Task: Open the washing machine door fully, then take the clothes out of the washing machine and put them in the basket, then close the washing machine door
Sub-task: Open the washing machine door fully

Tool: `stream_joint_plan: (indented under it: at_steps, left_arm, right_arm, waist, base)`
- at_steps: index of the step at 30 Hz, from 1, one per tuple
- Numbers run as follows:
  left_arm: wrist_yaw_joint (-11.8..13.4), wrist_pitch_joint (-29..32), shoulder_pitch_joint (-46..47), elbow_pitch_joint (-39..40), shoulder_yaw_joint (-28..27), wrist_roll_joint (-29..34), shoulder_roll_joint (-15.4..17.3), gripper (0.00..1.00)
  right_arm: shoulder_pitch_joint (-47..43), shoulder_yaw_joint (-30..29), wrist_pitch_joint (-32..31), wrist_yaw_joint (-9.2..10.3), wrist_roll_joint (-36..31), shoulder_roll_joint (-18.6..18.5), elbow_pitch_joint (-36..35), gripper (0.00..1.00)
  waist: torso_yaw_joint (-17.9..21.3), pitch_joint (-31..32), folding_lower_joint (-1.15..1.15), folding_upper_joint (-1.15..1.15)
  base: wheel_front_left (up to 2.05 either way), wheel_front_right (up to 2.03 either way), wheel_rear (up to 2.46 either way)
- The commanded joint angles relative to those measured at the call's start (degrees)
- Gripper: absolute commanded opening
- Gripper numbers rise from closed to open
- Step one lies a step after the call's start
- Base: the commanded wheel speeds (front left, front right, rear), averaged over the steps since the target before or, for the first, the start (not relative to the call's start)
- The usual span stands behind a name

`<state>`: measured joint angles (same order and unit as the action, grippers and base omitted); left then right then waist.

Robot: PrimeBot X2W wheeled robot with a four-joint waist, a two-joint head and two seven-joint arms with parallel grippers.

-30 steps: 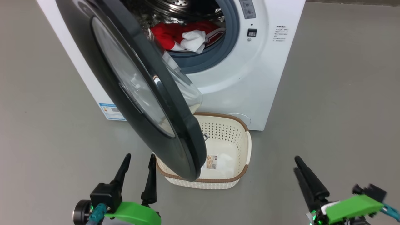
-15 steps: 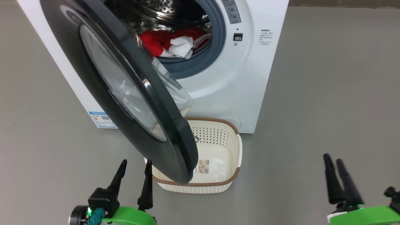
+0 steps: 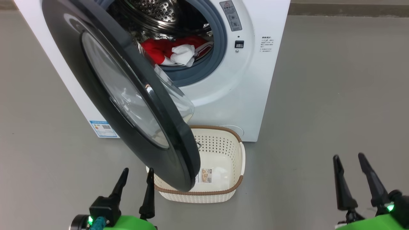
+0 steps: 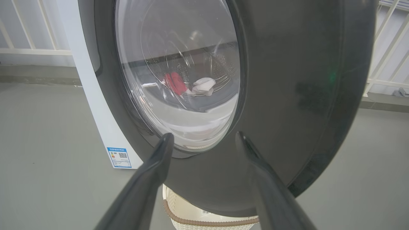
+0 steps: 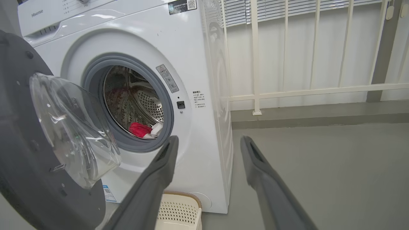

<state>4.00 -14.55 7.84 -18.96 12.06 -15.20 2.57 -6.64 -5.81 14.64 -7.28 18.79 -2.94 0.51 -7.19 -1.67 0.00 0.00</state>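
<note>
Head view: my left claw (image 3: 137, 171) hung at 7 o'clock, fingers spread and empty, its tips near the lower edge of the door (image 3: 127, 95). My right claw (image 3: 348, 156) sat at 4 o'clock, likewise spread and empty, well apart from the washer (image 3: 223, 95), over grey floor (image 3: 319, 95).

The door stood part-way open. Its black rim swept from 11 o'clock down toward 6 o'clock and overhung the near left corner of the basket (image 3: 220, 143). The basket sat on the floor just in front of the washer, at 6 o'clock from the drum mouth, with a sticker (image 3: 206, 175) on its bottom.

The clothes (image 3: 159, 51), red with a white piece on top, lay low in the drum (image 3: 153, 12) at 12 o'clock, behind the grey ring (image 3: 204, 67). A blue label (image 3: 104, 128) marked the washer's lower corner at 8 o'clock.

From my left wrist, the door's glass stood close ahead of my spread fingers, and the red and white heap showed through it at 12 o'clock. From my right wrist, the drum mouth lay at 10 o'clock with the clothes at its bottom. The door's clear bowl was at 9 o'clock, and a white railing (image 5: 287, 92) stood beside the washer at 1 o'clock.
</note>
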Motion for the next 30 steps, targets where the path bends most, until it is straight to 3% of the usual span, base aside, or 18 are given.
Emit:
stream_joint_plan:
  at_steps: [1,12,30]
  left_arm:
    - [-0.15,-0.45,0.24,1.03,-2.08,0.21,0.7,1.0]
    - [-0.47,-0.45,-0.61,0.35,-2.49,0.22,0.79,1.0]
    - [-0.54,-0.45,-0.87,-0.23,-2.84,0.17,0.77,1.0]
  right_arm:
    - [0.05,0.95,0.35,-0.21,-1.21,-0.45,-0.94,1.0]
    - [-1.41,0.15,0.35,-0.21,-6.75,0.02,5.96,1.0]
    - [-1.25,1.43,0.36,-0.21,-6.24,0.05,8.83,1.0]
  waist:
    - [0.0,0.18,0.0,0.0]
    - [0.17,1.29,0.0,0.0]
    - [0.45,1.85,0.0,0.0]
  base:
    - [0.0,0.0,0.0]
    - [0.0,0.0,0.0]
    - [0.0,0.0,0.0]
